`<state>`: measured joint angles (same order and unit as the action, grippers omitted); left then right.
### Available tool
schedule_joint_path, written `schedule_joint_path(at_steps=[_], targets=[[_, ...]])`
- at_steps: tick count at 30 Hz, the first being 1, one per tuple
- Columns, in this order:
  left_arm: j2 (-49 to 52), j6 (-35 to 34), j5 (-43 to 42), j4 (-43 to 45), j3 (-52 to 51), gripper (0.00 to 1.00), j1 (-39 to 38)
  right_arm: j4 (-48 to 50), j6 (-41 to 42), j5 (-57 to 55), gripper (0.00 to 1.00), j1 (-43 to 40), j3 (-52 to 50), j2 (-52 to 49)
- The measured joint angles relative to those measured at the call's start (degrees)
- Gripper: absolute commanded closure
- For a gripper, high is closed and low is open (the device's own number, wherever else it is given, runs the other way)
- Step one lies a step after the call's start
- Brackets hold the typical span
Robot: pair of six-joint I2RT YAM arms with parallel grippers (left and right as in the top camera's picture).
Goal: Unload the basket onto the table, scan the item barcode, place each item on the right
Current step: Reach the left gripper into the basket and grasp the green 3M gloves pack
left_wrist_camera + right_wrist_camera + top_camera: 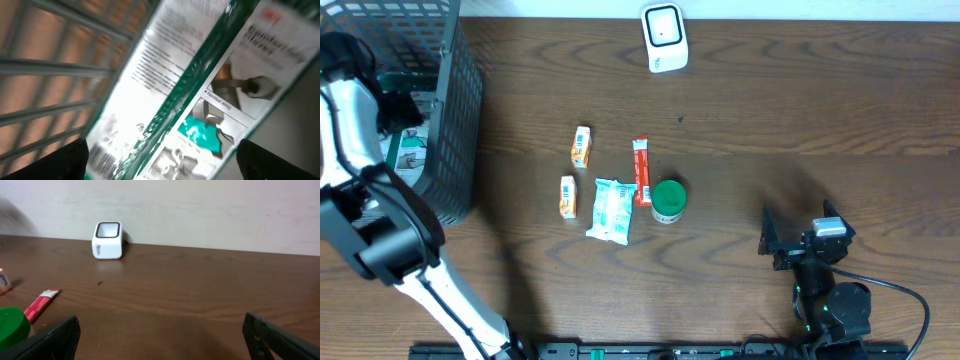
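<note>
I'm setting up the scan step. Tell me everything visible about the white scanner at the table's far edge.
The white scanner is a small rounded block, plastic-looking, with a dark-rimmed square window on its top face. It stands upright on the brown wooden table near the far edge, on its own; nothing but the table touches it.

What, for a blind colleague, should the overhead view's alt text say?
On a table lie two orange cartons, a white-green packet, a red sachet and a green-lidded tub. A white scanner stands beyond them; the left arm reaches into a mesh basket, the right gripper sits open.
</note>
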<state>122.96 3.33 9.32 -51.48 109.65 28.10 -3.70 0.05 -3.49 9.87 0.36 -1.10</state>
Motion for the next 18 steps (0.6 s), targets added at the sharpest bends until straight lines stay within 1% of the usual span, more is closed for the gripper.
schedule_joint_path(at_steps=[5, 12, 18], targets=[[-1.5, -0.1, -0.3, -1.3, -1.0, 0.05, 0.0, 0.0, 0.0, 0.0, 0.01, 0.0, 0.0, 0.0], [-0.2, 7.7, -8.2, -0.9, -6.6, 0.05, 0.2, 0.0, 0.0, 0.0, 0.01, 0.0, 0.0, 0.0], [1.9, 10.2, -8.9, 0.2, -8.0, 0.05, 0.2, 0.0, 0.0, 0.0, 0.01, 0.0, 0.0, 0.0]])
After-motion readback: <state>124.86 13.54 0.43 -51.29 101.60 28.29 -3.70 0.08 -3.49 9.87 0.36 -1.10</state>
